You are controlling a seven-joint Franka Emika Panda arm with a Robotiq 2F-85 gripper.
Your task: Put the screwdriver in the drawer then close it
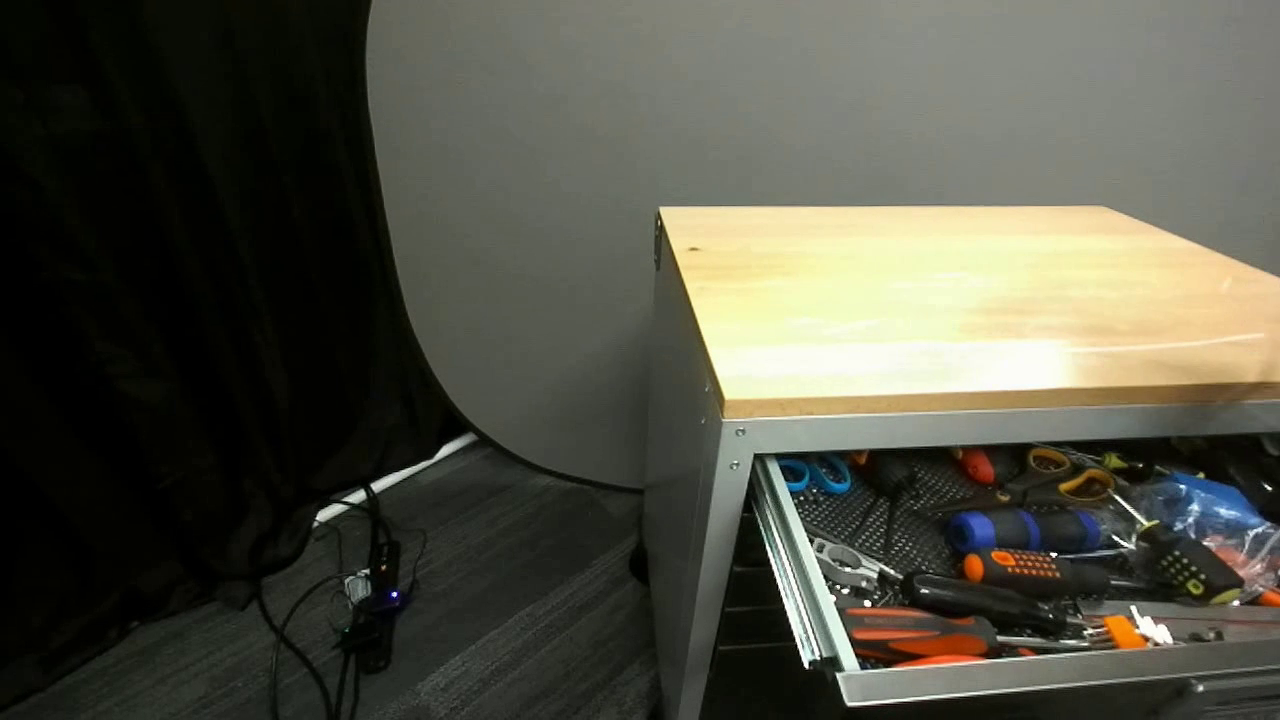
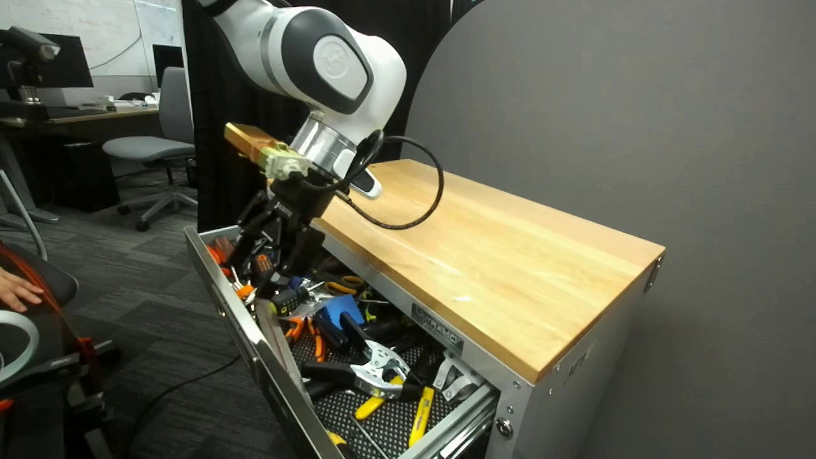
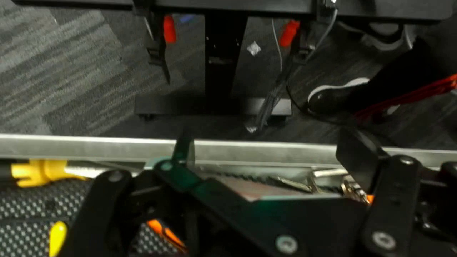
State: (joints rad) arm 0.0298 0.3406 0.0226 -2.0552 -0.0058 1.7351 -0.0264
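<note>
One pincer point(image 2: 259, 269) hangs over the drawer point(image 1: 1000, 676), fingers apart, clamping nothing; farther down, inside the drawer behind its front wall, lies probably the screwdriver point(image 1: 1192, 562); likely light, stiff, grippy, best held across its thick handle.

Open air above drawer point(image 1: 1050, 672), tools point(image 1: 1035, 573) within
</note>
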